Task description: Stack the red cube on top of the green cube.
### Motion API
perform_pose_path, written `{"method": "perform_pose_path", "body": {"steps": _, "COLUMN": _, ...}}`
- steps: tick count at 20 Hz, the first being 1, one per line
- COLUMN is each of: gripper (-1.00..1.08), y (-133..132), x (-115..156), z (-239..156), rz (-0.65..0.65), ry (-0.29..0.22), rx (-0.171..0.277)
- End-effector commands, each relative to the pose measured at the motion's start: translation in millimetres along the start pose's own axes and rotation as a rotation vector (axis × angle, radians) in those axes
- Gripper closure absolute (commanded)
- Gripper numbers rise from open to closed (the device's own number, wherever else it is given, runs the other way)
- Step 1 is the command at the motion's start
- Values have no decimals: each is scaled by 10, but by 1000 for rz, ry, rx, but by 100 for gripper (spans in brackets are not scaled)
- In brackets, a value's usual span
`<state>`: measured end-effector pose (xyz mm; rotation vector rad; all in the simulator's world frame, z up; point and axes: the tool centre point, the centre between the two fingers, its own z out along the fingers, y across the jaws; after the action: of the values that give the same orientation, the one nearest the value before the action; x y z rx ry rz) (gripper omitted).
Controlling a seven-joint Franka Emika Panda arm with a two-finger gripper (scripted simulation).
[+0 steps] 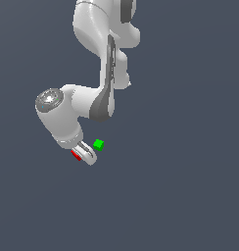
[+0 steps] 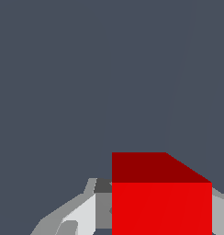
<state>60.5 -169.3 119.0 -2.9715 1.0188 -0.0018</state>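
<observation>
The gripper (image 1: 85,156) is closed around the red cube (image 1: 75,155), with a finger showing on either side of it in the wrist view, and the green cube (image 1: 98,144) rests on the floor just beside the fingertips, toward the exterior view's right. Because the green cube sits so close, a sideways transfer made without first gaining height would likely knock it away, and an off-centre release would likely let the red cube slide off. The arm reaches down from above, its wrist angled toward the exterior view's left and its fingers pointing downward.
</observation>
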Motion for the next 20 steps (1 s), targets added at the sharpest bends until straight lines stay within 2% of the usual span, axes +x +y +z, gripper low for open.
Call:
{"method": "perform_pose_path", "body": {"steps": 1, "gripper": 108, "y": 1, "x": -5, "z": 3, "rz": 0, "ry": 0, "rx": 0}}
{"method": "perform_pose_path", "body": {"steps": 11, "gripper": 108, "y": 20, "x": -200, "z": 100, "rz": 0, "ry": 0, "rx": 0}}
{"method": "perform_pose_path", "body": {"steps": 20, "gripper": 108, "y": 57, "x": -645, "z": 328, "rz": 0, "ry": 0, "rx": -1}}
